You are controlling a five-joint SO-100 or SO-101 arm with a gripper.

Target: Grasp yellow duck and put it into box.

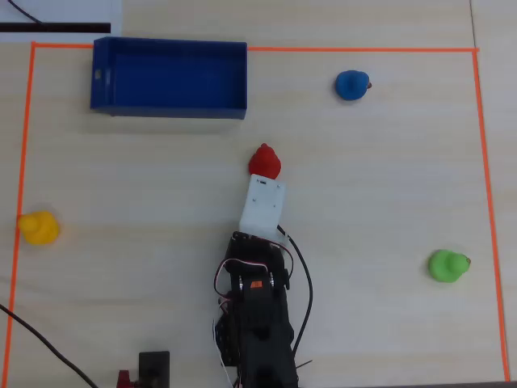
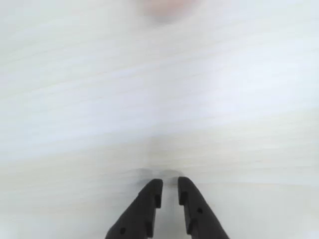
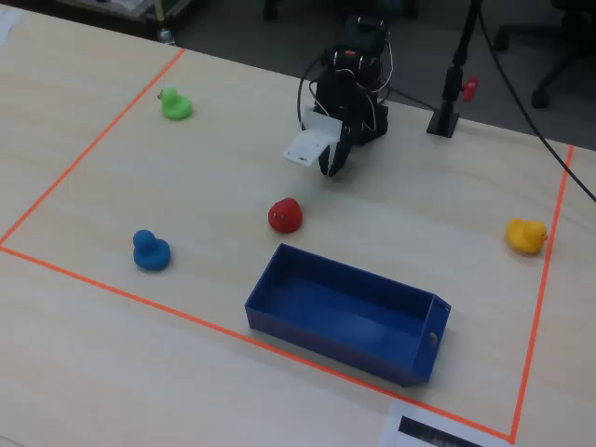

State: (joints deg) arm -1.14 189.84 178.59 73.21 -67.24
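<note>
In the overhead view, the yellow duck (image 1: 38, 227) sits at the far left by the orange tape (image 1: 19, 162), well apart from the gripper (image 1: 260, 182) near the red duck (image 1: 265, 161); the move must swing left. The box (image 1: 170, 78) lies empty.

In the wrist view, the gripper (image 2: 169, 189) is nearly closed on nothing.

In the fixed view, the duck (image 3: 526, 235) is far right.

A red duck (image 1: 264, 161), blue duck (image 1: 351, 85) and green duck (image 1: 447, 265) sit well apart inside orange tape (image 1: 485, 162).
</note>
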